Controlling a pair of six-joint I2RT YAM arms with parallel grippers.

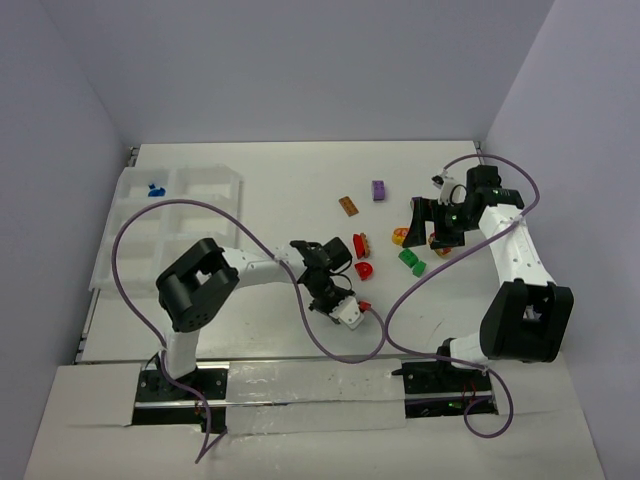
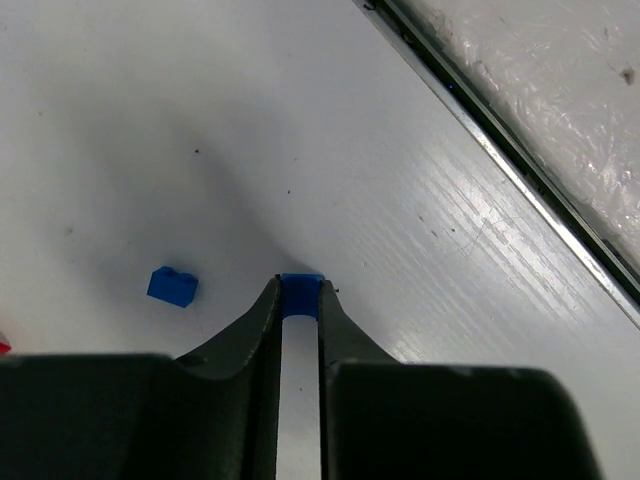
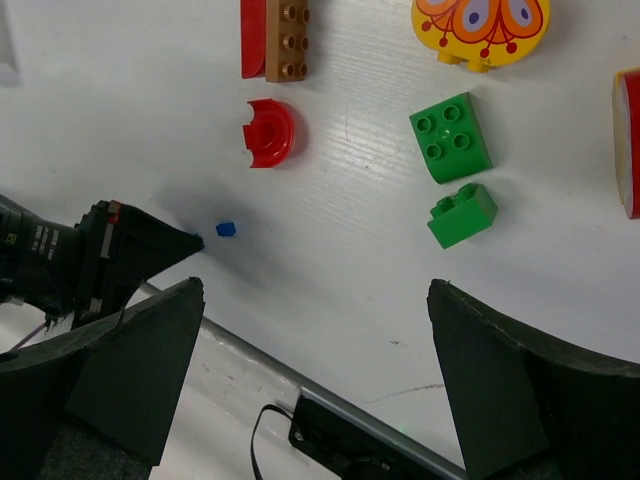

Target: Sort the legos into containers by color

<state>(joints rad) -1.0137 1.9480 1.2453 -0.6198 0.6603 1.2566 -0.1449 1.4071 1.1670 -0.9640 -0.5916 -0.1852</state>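
My left gripper (image 2: 300, 288) is shut on a tiny blue lego (image 2: 300, 299), which sits low over the white table between its fingertips. A second small blue lego (image 2: 172, 286) lies just to its left. From above, that gripper (image 1: 345, 312) is near the table's front middle. The right gripper (image 3: 315, 300) hangs open and empty above a red rounded piece (image 3: 270, 132), a red-and-brown brick (image 3: 275, 38), two green bricks (image 3: 450, 137) (image 3: 462, 214) and a yellow rounded piece (image 3: 480, 25). The clear divided tray (image 1: 135, 215) lies far left, with a blue piece (image 1: 155, 189) in a back compartment.
An orange-brown brick (image 1: 348, 205) and a purple brick (image 1: 379, 189) lie further back. A tiny red cable plug (image 1: 365, 306) sits right of the left gripper. The table's metal front edge (image 2: 500, 130) runs close by. A purple cable (image 1: 300, 300) loops over the table.
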